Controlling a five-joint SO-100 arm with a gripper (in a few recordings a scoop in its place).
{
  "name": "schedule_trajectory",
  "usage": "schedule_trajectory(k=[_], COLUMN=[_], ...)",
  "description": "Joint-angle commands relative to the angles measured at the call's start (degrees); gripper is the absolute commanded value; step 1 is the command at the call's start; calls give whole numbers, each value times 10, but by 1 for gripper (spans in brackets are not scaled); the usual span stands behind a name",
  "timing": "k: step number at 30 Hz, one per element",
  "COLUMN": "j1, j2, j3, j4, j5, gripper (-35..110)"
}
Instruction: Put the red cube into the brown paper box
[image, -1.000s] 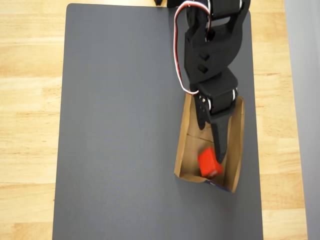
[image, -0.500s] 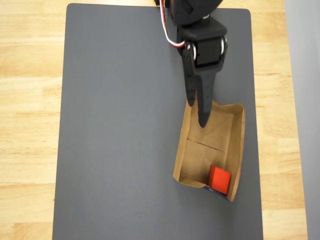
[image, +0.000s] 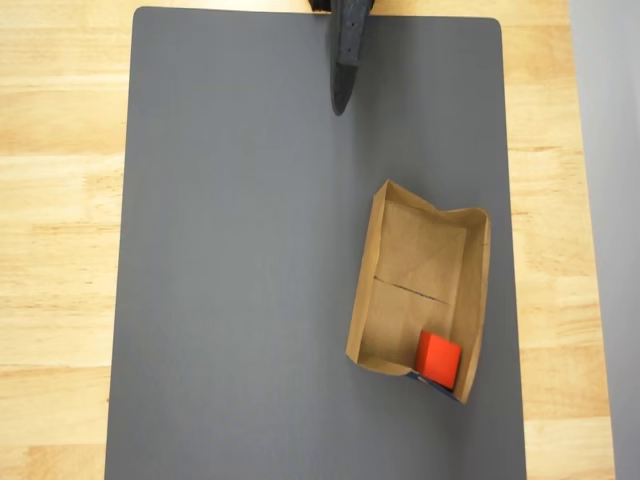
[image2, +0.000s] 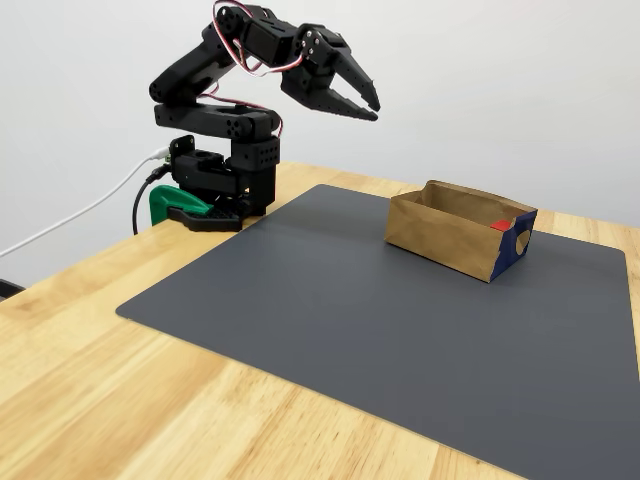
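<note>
The tool (image2: 368, 104) is hanging high in the air near the arm's base, well apart from everything on the table (image2: 120, 400); its two fingers are standing slightly parted with nothing between them, so it is open and empty. In the overhead view only its dark tip (image: 343, 92) is reaching in over the far edge of the grey mat (image: 240, 260). A second ago it was sitting low inside the brown paper box (image: 362, 330) with the red cube (image: 438, 358) at its fingers; half a second ago it was already clear of the cube and over the box's far end; now it is pulled back past the box altogether. The cube is lying on the box floor, in the corner nearest the near-right corner of the mat, just beside the short wall with the blue print and touching or almost touching the long wall on the right. Its position is matching the previous picture, so it is resting and not rolling. In the fixed view a small patch of red (image2: 500, 225) is showing over the box rim. The box itself is sitting on the right half of the mat, not shifted by the withdrawal. Judgement: release done, cube is in the box, task is looking complete; the arm is returning to rest.
</note>
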Motion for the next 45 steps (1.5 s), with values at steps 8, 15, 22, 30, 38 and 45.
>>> schedule_trajectory(k=[8, 15, 22, 30, 38, 45], j1=[8, 4, -4, -10, -11, -11], j2=[10, 10, 10, 11, 11, 11], j3=[95, 110, 110, 110, 110, 110], j4=[-63, -39, 29, 53, 54, 54], j5=[-16, -14, -16, -13, -15, -15], gripper=[0, 0, 0, 0, 0, 0])
